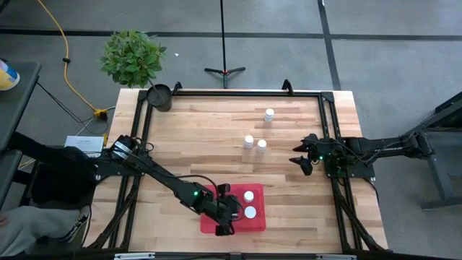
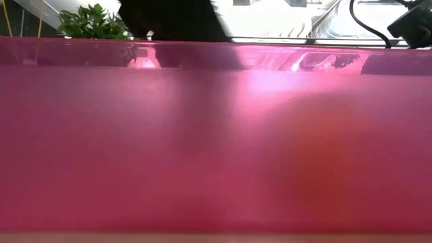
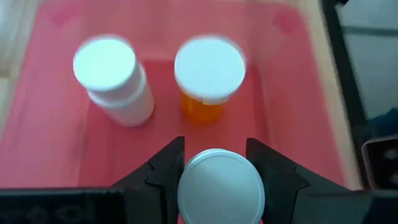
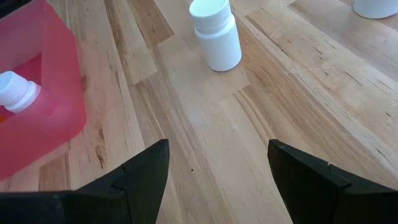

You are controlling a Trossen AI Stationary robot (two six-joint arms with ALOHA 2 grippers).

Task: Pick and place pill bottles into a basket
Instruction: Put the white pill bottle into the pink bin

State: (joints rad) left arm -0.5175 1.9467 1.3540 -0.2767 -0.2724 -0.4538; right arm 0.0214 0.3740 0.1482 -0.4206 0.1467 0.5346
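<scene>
Left wrist view puts the left gripper (image 3: 216,180) over the red basket (image 3: 50,140), its fingers closed around a white-capped pill bottle (image 3: 221,186); just ahead stand a white bottle (image 3: 112,78) and an orange-bodied bottle (image 3: 208,78), side by side inside the tray; from above, the basket (image 1: 256,220) lies at the table's (image 1: 195,144) 6 o'clock edge, left gripper (image 1: 225,209) at its 9 o'clock side; three more bottles wait mid-table, one at 12 o'clock (image 1: 269,114), two paired (image 1: 254,143) below it; the right gripper (image 1: 301,157) hangs at 3 o'clock, fingers spread wide and empty; a potted plant (image 1: 132,56) sits off the 11 o'clock corner.
</scene>
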